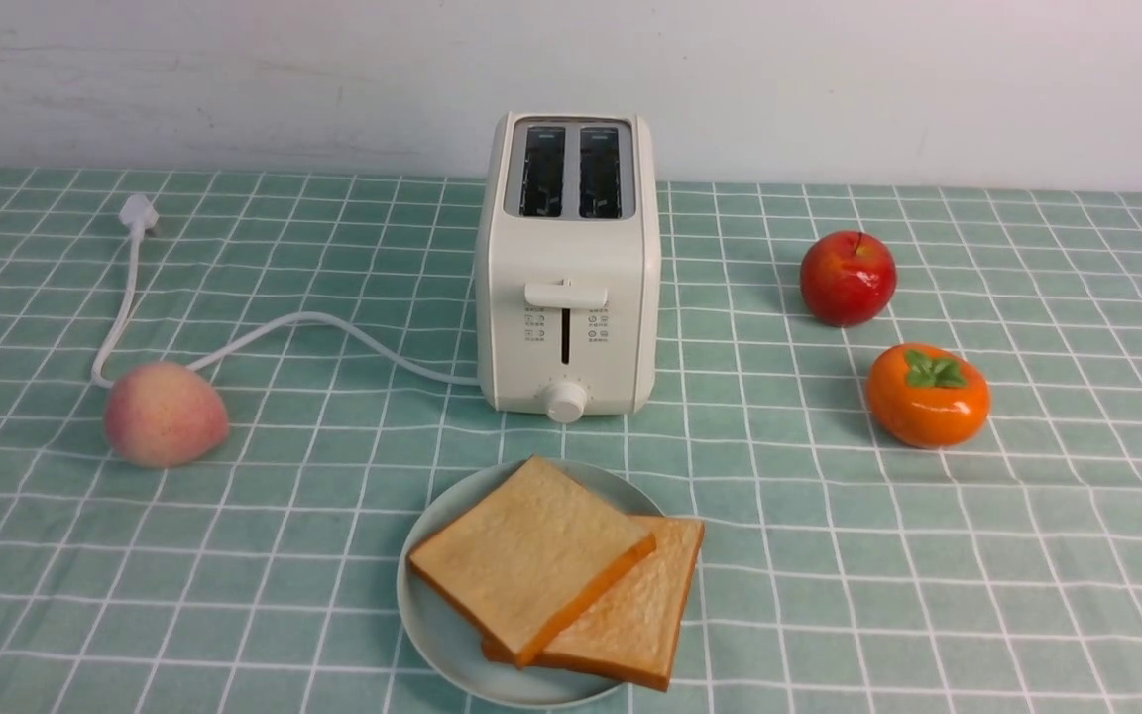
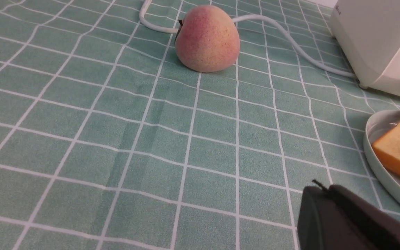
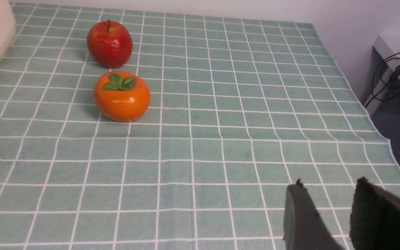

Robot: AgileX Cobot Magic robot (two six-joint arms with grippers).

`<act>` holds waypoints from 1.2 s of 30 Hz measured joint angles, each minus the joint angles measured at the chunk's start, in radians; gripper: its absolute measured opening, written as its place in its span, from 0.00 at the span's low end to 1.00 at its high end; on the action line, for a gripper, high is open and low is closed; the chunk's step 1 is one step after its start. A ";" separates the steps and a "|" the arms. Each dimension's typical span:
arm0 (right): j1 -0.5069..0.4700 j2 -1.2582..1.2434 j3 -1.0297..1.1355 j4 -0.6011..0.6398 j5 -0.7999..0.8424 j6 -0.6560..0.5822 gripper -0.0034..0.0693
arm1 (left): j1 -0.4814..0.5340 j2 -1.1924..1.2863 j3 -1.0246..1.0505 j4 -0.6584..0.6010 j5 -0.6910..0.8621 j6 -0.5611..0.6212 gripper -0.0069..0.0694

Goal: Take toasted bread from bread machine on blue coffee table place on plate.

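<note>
Two slices of toast are lying on the round pale blue-green plate (image 1: 422,635), which is sitting at the near edge of the bench (image 1: 264,595), around its middle. The upper slice of toast (image 1: 531,555) is overlapping the lower slice of toast (image 1: 640,605), whose outer corners are reaching past the plate's rim on the right side. Behind the plate, toward the bench's far edge, the cream-white two-slot toaster (image 1: 571,258) is standing upright, both slots showing dark and empty. Its white cord (image 1: 363,337) is running left, past the peach (image 1: 167,415), to a plug (image 1: 139,212) near the far left corner. Toward the far right corner, a red apple (image 1: 848,279) is resting just behind an orange persimmon (image 1: 928,396). The left hand (image 2: 325,189) is clenched, holding nothing; the right hand (image 3: 328,184) is released, its fingers standing apart over the bench with nothing between them.
</note>
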 joint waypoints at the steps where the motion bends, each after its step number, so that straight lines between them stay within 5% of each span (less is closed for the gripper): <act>1: 0.000 0.000 0.000 -0.003 0.000 0.000 0.36 | 0.000 0.000 0.000 0.000 0.000 0.000 0.09; 6: -0.001 0.000 0.000 -0.002 -0.066 0.003 0.37 | 0.000 0.000 0.000 0.000 0.001 0.000 0.09; 15: -0.001 0.000 0.000 0.461 -0.515 -0.073 0.37 | 0.000 0.000 0.000 0.000 0.001 0.000 0.10; 19: -0.001 0.000 0.000 0.588 -0.570 -0.134 0.37 | 0.000 0.000 0.000 0.000 0.002 0.000 0.11; 28: -0.017 -0.010 0.069 0.639 -0.623 -0.157 0.37 | 0.000 0.000 0.000 0.000 0.008 0.000 0.11; 36: -0.302 -0.101 0.465 0.644 -0.699 -0.209 0.38 | 0.000 0.000 0.001 0.000 0.008 0.000 0.13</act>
